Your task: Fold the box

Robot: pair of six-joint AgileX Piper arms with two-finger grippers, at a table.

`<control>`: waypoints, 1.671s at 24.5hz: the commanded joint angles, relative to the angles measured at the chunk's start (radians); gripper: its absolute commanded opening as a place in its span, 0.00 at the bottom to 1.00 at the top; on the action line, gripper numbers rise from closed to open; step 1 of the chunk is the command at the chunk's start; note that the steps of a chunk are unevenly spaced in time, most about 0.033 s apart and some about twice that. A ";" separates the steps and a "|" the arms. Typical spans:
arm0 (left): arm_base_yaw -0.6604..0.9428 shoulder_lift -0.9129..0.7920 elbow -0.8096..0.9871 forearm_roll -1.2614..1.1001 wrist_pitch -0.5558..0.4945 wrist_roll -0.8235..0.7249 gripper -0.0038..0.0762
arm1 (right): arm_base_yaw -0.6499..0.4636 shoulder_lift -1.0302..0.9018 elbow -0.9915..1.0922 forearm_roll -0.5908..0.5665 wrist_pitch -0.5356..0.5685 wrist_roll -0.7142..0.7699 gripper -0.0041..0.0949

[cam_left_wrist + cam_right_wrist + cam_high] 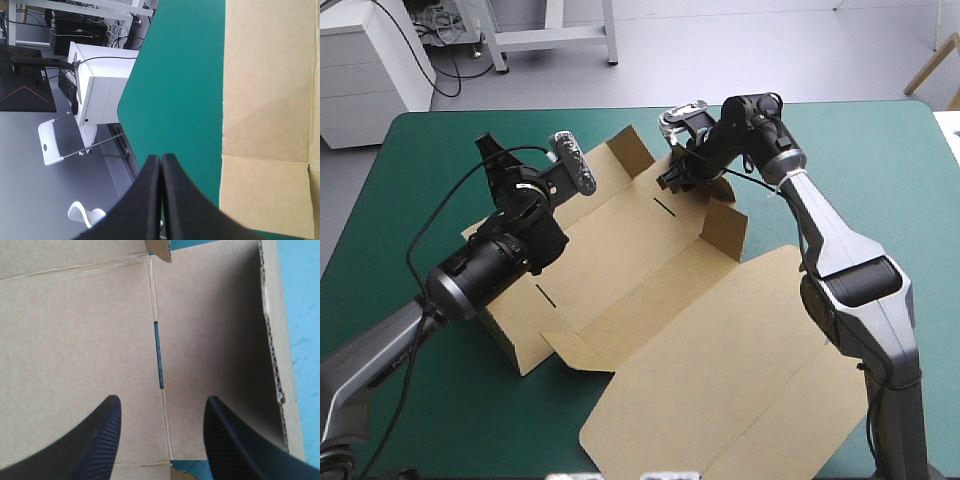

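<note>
High view showed the broad teal-green worktop (880, 180), and the cut brown cardboard box (650, 300) sprawled across its middle, lid panel flat toward the near edge, side walls partly raised. The left black hand (161, 159) was pinched shut on nothing, up beside the box's left wall. The right black hand (162, 402) stood half open over the board, a thin dark slot (159, 354) in the crease ahead between its fingers.

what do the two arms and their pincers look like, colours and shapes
Both arms are silver-grey links with black sections: left arm, right arm. Each ends in a black two-finger pincer, left pincer, right pincer; the curved, fin-shaped fingers carry fine ribbing.
</note>
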 commanded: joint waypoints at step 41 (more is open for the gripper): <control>-0.001 -0.042 -0.023 0.046 -0.011 -0.043 0.04 | -0.005 -0.170 -0.081 -0.004 -0.013 -0.004 0.50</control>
